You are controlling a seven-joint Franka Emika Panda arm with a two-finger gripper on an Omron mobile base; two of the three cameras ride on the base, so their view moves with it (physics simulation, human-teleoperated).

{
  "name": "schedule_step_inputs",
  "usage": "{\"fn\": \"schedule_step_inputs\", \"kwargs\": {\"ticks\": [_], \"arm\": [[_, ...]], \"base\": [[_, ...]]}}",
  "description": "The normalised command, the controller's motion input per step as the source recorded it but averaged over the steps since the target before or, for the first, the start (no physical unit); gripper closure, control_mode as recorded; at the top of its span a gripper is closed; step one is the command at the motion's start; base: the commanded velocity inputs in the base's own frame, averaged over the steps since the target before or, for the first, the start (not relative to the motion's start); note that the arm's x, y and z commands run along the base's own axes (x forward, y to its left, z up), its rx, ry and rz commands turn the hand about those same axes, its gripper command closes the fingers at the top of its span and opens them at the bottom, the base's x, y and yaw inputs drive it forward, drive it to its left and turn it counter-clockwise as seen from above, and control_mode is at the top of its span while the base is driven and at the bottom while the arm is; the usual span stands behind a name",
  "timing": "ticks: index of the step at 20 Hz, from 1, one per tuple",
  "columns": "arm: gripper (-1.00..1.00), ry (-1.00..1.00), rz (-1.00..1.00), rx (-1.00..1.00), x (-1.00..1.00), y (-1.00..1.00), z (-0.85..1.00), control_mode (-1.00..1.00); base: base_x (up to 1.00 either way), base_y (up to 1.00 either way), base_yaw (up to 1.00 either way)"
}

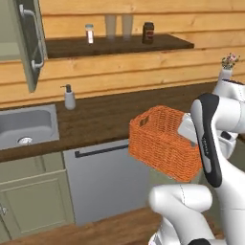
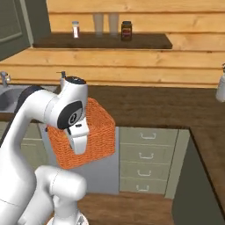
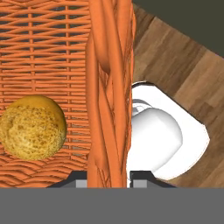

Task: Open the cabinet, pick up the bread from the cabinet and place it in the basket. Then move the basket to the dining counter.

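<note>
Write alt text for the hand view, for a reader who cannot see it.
The gripper clamps the thick braided rim of an orange wicker basket, which runs up the middle of the picture. Inside the basket, to the left, lies a round golden-brown bread; to the right, below, is wooden floor.

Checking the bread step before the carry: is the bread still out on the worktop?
No: in the hand view the bread lies inside the basket, on its woven floor.
</note>
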Motion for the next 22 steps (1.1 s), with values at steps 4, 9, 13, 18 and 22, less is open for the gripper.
{"fn": "schedule_step_inputs", "kwargs": {"ticks": [4, 9, 13, 18, 22], "arm": [[1.00, 0.00, 0.00, 0.00, 0.00, 0.00, 0.00, 1.00], [1.00, 0.00, 0.00, 0.00, 0.00, 0.00, 0.00, 1.00], [1.00, 0.00, 0.00, 0.00, 0.00, 0.00, 0.00, 1.00], [1.00, 0.00, 0.00, 0.00, 0.00, 0.00, 0.00, 1.00], [1.00, 0.00, 0.00, 0.00, 0.00, 0.00, 0.00, 1.00]], "base": [[-0.75, -0.01, -0.70], [-0.39, 0.00, -0.83], [-0.15, -0.03, -0.88], [0.00, -0.08, -0.95], [0.02, -0.23, -0.93]]}}
